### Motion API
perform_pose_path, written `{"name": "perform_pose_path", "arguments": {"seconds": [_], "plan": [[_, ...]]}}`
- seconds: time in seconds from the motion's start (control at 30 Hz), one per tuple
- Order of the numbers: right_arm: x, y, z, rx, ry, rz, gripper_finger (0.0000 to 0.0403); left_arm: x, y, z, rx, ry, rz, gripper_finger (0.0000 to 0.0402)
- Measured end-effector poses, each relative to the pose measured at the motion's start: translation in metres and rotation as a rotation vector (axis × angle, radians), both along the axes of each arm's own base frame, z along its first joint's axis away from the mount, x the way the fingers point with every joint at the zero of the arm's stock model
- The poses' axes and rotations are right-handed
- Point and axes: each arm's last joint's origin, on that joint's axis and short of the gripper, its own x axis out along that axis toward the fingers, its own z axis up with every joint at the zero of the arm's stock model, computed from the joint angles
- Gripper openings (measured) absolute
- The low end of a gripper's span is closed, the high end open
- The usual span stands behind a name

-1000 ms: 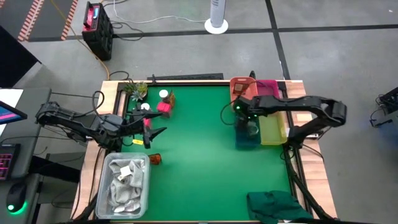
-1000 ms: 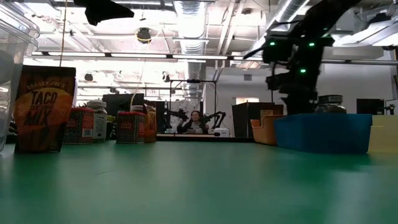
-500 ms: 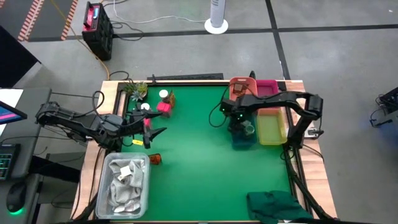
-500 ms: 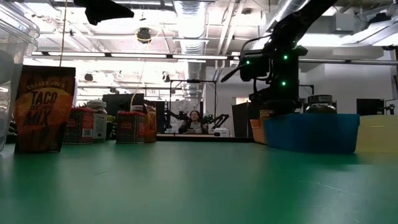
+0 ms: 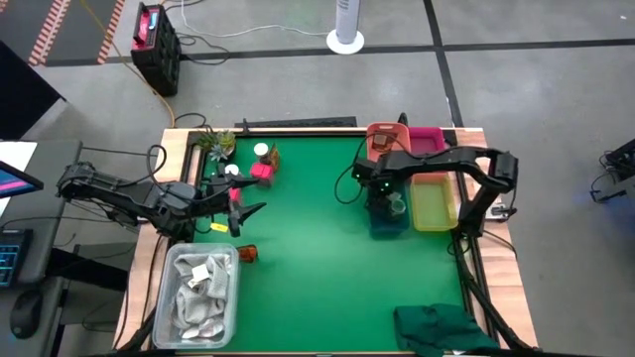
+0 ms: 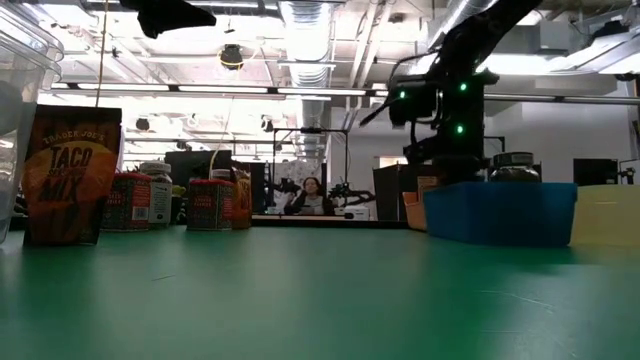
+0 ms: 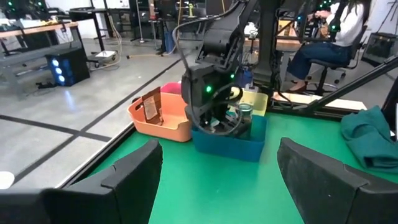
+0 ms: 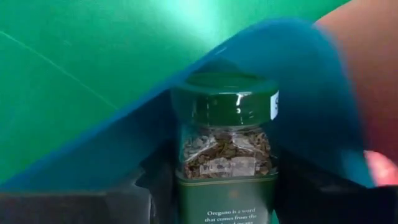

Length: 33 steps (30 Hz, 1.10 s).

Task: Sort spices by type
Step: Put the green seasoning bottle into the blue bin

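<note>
since a second ago the right gripper [image 5: 389,201] has swung left over the blue bin [image 5: 382,226], which slid left with it. at far left the left gripper [image 5: 248,211] waits open near the spices [image 5: 260,169]. right gripper straddles an oregano jar [image 8: 225,146] in the bin; grip cannot be told. next: lift the jar out. bin contents mostly hidden.

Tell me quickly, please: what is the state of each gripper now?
Left gripper: open, holding nothing, at the table's left side.
Right gripper: around the oregano jar in the blue bin; grip cannot be told.
</note>
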Motion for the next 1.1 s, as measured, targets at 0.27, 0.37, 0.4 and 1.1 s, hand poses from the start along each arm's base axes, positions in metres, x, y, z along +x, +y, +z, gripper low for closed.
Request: {"name": "perform_pose_path", "arguments": {"seconds": [0.27, 0.37, 0.4, 1.1], "plan": [[-0.016, 0.005, 0.046, -0.08, -0.155, -0.031, 0.0222, 0.002, -0.001, -0.003, 0.07, 0.034, -0.006, 0.0302], [-0.023, 0.007, 0.062, -0.108, -0.216, -0.034, 0.0222, 0.008, -0.001, -0.008, 0.094, 0.035, -0.003, 0.0302], [-0.025, 0.007, 0.067, -0.118, -0.234, -0.037, 0.0222, 0.011, -0.002, -0.009, 0.102, 0.025, -0.003, 0.0302], [0.022, 0.086, 0.167, -0.381, -1.263, 0.312, 0.0222, 0.076, 0.021, -0.052, 0.08, -0.006, -0.214, 0.0302]]}}
